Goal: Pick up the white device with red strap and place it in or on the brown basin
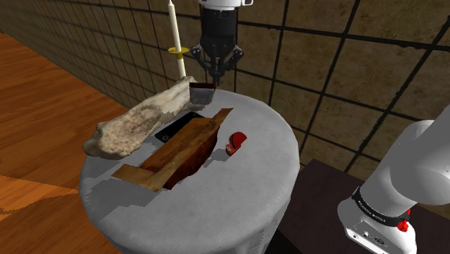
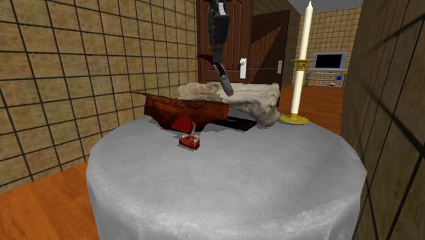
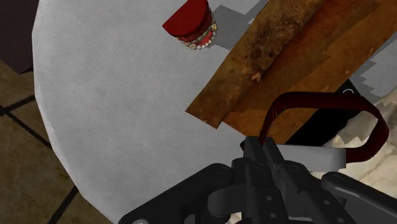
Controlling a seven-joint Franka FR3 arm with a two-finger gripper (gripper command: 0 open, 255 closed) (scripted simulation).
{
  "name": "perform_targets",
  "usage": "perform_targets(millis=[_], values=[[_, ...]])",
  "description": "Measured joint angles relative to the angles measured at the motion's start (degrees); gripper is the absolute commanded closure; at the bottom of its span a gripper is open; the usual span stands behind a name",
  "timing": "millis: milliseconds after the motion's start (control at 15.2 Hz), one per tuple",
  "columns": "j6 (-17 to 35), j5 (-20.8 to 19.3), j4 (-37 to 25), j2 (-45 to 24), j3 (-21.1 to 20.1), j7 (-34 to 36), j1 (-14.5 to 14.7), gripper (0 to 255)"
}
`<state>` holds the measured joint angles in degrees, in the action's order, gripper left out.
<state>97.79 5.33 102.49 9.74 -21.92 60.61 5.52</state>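
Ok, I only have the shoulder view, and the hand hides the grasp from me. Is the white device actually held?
Observer: Yes. In the wrist view the gripper is shut on one end of the white device, and its red strap loops out free beside the fingers.
Operator: I can't judge height from here. Is it off the table?
Observer: It is. In the second exterior view it hangs in the air, higher than the brown basin and the pale rough lump behind it.
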Motion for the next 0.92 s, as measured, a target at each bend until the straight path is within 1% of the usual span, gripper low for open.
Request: perform_targets(millis=[330, 462, 594, 726, 924], values=[[0.3, -0.1, -0.6, -0.5, -4.2, 6.9, 2.7, 255], [-0.2, -0.8, -2.7, -2.1, -6.3, 10.3, 3.9, 255], [0.2, -1.3, -3.2, -3.0, -8.1, 13.4, 5.1, 255], [0.4, -1.5, -3.5, -3.3, -9.2, 15.3, 5.9, 255], [2.3, -1.5, -1.5, -3.3, -9.6, 16.0, 6.2, 255]])
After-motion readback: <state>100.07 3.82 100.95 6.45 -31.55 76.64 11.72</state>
